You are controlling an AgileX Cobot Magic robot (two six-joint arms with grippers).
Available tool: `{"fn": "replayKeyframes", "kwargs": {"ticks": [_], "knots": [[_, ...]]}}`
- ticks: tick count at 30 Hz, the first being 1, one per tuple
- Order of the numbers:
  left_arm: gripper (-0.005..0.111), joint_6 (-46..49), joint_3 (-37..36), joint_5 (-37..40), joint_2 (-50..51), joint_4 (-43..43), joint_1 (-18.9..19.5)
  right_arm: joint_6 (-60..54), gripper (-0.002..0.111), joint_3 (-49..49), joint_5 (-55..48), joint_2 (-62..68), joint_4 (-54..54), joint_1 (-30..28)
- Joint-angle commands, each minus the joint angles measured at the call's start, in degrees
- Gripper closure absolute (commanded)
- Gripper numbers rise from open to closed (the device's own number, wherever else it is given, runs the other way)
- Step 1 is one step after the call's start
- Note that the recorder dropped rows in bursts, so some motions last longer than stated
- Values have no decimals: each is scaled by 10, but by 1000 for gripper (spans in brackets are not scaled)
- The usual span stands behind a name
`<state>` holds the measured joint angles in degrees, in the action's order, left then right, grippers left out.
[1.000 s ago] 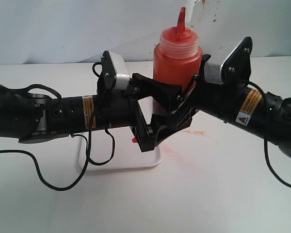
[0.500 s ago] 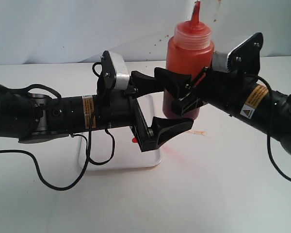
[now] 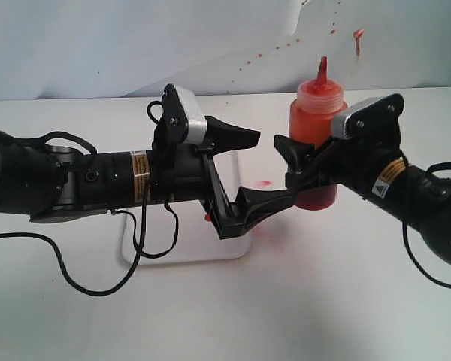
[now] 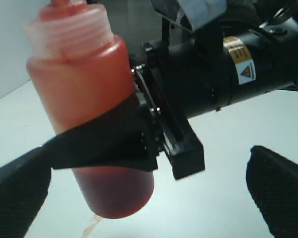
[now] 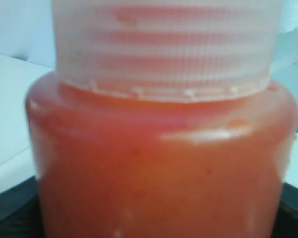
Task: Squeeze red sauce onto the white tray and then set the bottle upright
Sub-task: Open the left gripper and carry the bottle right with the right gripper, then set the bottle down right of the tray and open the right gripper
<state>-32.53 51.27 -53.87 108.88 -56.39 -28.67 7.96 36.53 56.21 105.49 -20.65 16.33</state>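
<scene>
Bottle (image 3: 316, 114) now lower, upright; right tool (image 3: 307, 167) seemingly still clamped.

The bottle (image 3: 316, 120) has moved away from the place above the right end of the white tray (image 3: 188, 252); it is now more to the right and much lower, beside the tray, with its base close to the table (image 3: 301, 301) and its nozzle straight up instead of tilted. The right gripper (image 3: 289, 159) went down and to the right together with it, and its arm now lies flatter. The left gripper (image 3: 254, 169) no longer has the bottle between its jaws, and they now stand wide apart with nothing inside.
</scene>
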Motion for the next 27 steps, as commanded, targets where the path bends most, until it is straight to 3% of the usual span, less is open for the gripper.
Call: {"fn": "replayKeyframes", "kwargs": {"ticks": [1, 4, 12, 20, 23, 27], "knots": [[2, 29, 2, 12, -6, 2, 7, -55, 108, 12, 87, 56, 7, -4], [2, 73, 2, 13, -6, 6, 22, -55, 108, 33, 52, 87, 7, -4], [2, 72, 2, 8, -6, 7, 86, -55, 108, 43, 32, 117, 40, -4], [2, 72, 2, -2, -6, 7, 87, -55, 108, 43, 41, 138, 26, -4], [2, 72, 2, -2, -6, 7, 87, -55, 100, 43, 37, 138, 26, -4], [2, 72, 2, -2, -6, 7, 87, -55, 77, 43, 35, 138, 2, -4]]}}
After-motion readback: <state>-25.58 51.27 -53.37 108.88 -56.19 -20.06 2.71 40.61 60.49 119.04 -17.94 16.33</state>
